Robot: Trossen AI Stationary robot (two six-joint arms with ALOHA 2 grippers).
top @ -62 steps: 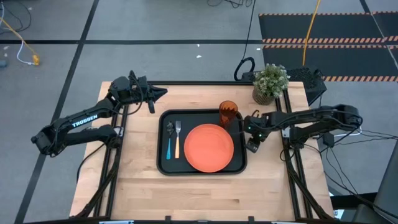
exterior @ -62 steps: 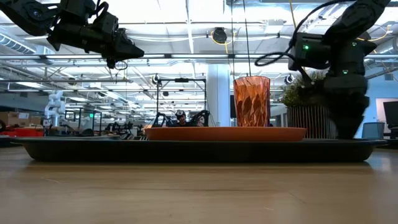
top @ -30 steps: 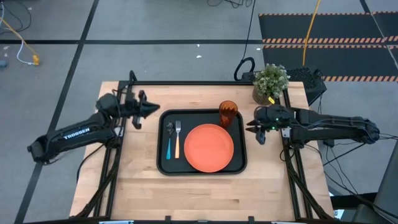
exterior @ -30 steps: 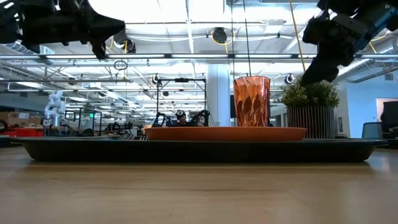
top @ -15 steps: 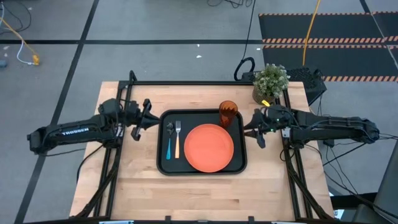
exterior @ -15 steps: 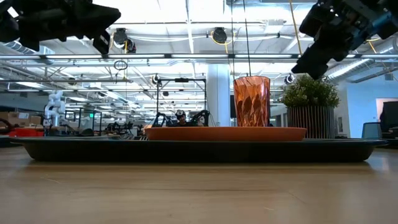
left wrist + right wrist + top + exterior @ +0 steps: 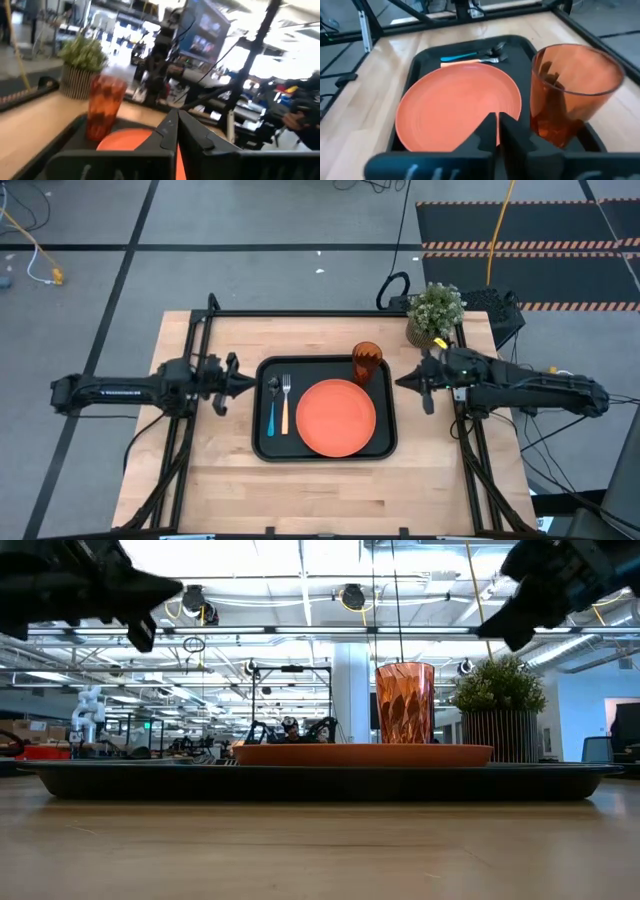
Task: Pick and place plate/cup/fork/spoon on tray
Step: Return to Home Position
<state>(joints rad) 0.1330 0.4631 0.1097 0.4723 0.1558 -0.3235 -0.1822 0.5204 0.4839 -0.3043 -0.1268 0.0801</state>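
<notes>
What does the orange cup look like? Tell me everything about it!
The cup is a small see-through orange tumbler with a bumpy, faceted wall, plastic or glass by its look. It stands upright, open end up, and looks empty. It sits inside the black tray, in the corner nearest the potted plant, right beside the orange plate; whether they touch is unclear. Nothing holds it.

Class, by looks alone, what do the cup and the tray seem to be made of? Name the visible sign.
Cup: probably plastic, possibly glass; translucent amber, glossy, with a faceted wall that light passes through. Tray: likely moulded plastic, matte black, with rounded corners and a low rim; painted metal cannot be excluded.
</notes>
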